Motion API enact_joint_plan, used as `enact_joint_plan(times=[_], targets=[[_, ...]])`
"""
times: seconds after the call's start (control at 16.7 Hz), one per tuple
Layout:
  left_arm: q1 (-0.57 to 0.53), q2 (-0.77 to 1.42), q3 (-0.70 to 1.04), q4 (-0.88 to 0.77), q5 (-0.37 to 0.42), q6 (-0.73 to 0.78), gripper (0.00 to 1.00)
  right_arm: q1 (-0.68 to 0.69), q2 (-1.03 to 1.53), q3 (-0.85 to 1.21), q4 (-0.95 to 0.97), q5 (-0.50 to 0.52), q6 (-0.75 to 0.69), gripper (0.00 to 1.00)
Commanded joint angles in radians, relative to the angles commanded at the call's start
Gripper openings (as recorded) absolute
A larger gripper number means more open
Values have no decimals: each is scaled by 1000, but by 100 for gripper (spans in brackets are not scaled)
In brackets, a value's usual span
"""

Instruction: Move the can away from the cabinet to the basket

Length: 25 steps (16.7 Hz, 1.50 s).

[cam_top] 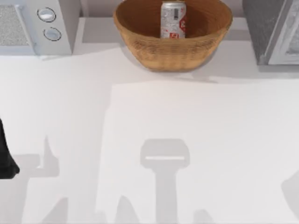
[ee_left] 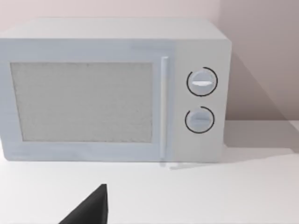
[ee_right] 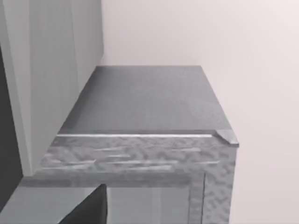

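Since the can (cam_top: 173, 18) stands upright inside the basket (cam_top: 140, 39), well away from the cabinet (cam_top: 264, 28), the job looks done. My left arm (cam_top: 5, 154) waits at the table's left edge. I cannot tell how either gripper's fingers are set, so nothing more seems needed.

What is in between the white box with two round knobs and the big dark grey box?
In the top view, the round tan wicker basket sits there, holding the upright silver can.

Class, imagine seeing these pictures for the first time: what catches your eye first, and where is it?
The silver can stands upright inside the wicker basket at the table's far edge, centre. A white microwave with two dials sits at far left, the dark grey cabinet at far right.
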Motion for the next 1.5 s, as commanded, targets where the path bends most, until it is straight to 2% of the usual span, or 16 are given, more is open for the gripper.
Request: enact_joint_plan(times=[0.18,0.42,0.6,1.14,1.32,1.5], targets=[[0,0,0,0,0,0,100,31,2,4,-3,31,0,100],[0,0,0,0,0,0,100,210,10,20,-15,209,-2,100],[0,0,0,0,0,0,100,434,14,32,-27,434,-3,100],[0,0,0,0,0,0,100,1235,-20,9,-55,1234,-10,100],[0,0,0,0,0,0,100,1408,-38,-10,-59,1406,-12,100],[0,0,0,0,0,0,100,1483,-47,-20,-61,1482,-13,100]])
